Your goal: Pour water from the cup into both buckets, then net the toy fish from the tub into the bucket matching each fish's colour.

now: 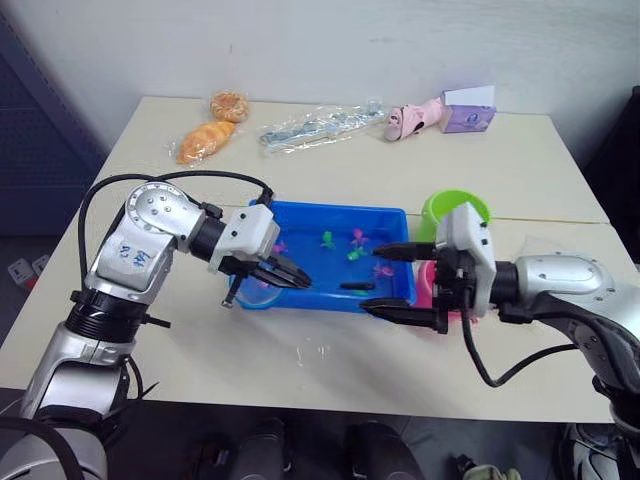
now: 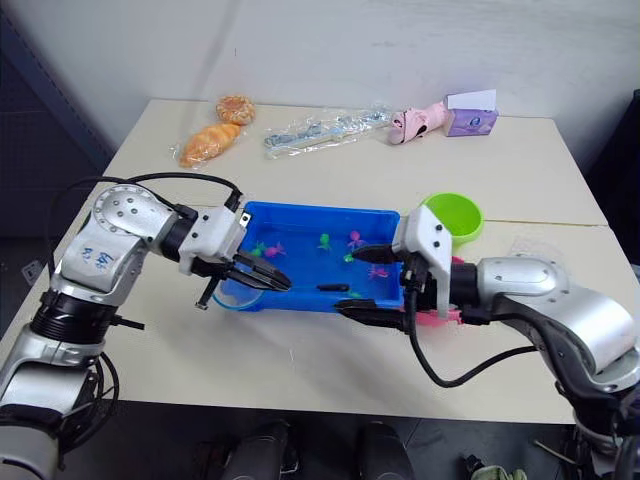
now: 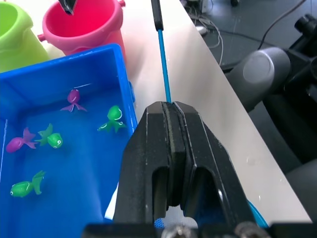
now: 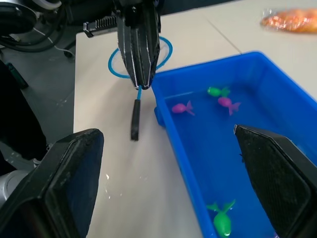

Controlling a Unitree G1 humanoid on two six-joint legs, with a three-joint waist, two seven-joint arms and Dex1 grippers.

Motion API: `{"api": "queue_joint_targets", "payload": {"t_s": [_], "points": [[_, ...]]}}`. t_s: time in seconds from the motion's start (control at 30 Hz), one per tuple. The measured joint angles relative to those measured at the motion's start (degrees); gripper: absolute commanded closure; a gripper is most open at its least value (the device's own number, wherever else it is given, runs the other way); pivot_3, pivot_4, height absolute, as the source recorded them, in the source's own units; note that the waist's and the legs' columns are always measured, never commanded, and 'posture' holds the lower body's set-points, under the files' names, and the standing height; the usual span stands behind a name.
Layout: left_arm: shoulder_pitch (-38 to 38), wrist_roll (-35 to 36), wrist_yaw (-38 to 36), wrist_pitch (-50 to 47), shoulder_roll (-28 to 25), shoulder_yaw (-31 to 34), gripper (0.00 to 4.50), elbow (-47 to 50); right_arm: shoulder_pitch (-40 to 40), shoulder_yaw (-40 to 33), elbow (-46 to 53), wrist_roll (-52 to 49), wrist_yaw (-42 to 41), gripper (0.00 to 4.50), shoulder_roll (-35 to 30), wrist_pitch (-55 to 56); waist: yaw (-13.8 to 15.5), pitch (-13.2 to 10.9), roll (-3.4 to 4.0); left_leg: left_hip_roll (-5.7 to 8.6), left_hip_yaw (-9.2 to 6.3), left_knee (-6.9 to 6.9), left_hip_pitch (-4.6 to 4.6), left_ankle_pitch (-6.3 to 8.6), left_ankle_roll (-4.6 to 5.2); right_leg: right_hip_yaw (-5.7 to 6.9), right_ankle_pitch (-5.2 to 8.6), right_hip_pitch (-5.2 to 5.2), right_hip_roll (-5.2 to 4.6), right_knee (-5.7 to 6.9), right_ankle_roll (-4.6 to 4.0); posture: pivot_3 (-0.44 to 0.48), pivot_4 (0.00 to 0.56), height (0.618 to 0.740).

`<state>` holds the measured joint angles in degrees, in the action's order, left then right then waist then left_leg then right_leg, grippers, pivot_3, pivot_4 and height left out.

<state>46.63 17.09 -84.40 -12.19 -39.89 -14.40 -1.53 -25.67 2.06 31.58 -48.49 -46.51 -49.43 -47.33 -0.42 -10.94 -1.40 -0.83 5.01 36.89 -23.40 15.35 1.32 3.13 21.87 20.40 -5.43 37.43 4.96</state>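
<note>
The blue tub (image 1: 340, 208) sits mid-table and holds water with several green and pink toy fish (image 1: 327, 239). My left gripper (image 1: 295, 278) is over the tub's front left corner, shut on the net's thin blue stick (image 3: 162, 64). The net's blue hoop (image 4: 119, 62) lies below that gripper, and its dark handle end (image 1: 355, 286) points along the tub's front wall. My right gripper (image 1: 378, 280) stands wide open at the tub's front right corner with nothing between its fingers. The pink bucket (image 3: 81, 25) is right behind it, and the green bucket (image 1: 455, 208) stands beyond. The cup is out of view.
At the back of the table lie two orange bread pieces (image 1: 205, 140), a clear plastic bag (image 1: 320, 125), a pink toy (image 1: 415, 118) and a purple box (image 1: 468, 110). The table's front edge runs in front of both grippers.
</note>
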Motion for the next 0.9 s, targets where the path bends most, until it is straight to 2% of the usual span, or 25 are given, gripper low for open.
{"api": "queue_joint_targets", "payload": {"t_s": [0.17, 0.77, 0.87, 0.9], "points": [[1.62, -1.26, 1.79, -0.99, 3.64, -0.59, 4.46, -1.54, -0.46, 0.27, -0.02, 0.2, 0.05, 0.0, -0.22, -2.93, 0.19, 0.0, 0.0, 0.0, -0.02, 0.21, -0.02, 0.07, 0.11, -0.04, -0.01, -0.03, -0.02, 0.03, 0.02, 0.0, 0.15, 0.74], [1.64, -3.97, 3.31, -2.25, 5.29, -2.47, 4.46, -1.55, -3.74, 0.88, 0.0, -1.86, 2.41, 0.0, 3.48, -8.79, 0.15, 0.0, 0.0, -0.01, -0.03, 0.24, -0.02, 0.06, 0.1, -0.04, -0.01, -0.02, -0.02, 0.08, 0.02, 0.0, 0.15, 0.74], [1.64, -4.01, 3.58, -2.33, 5.43, -2.47, 4.5, -1.55, -4.0, 1.67, 0.0, -1.82, 2.68, 0.79, 4.01, -9.0, 0.13, 0.0, 0.0, -0.01, -0.04, 0.23, -0.02, 0.05, 0.1, -0.04, -0.01, -0.02, -0.02, 0.09, 0.02, 0.0, 0.15, 0.74], [1.64, -4.02, 3.6, -2.35, 5.45, -2.46, 4.5, -1.55, -4.0, 1.73, 0.01, -1.79, 2.79, 1.21, 4.12, -9.01, 0.14, 0.0, 0.0, -0.01, -0.03, 0.24, -0.02, 0.05, 0.1, -0.04, -0.01, -0.02, -0.02, 0.09, 0.02, 0.0, 0.15, 0.74]]}}
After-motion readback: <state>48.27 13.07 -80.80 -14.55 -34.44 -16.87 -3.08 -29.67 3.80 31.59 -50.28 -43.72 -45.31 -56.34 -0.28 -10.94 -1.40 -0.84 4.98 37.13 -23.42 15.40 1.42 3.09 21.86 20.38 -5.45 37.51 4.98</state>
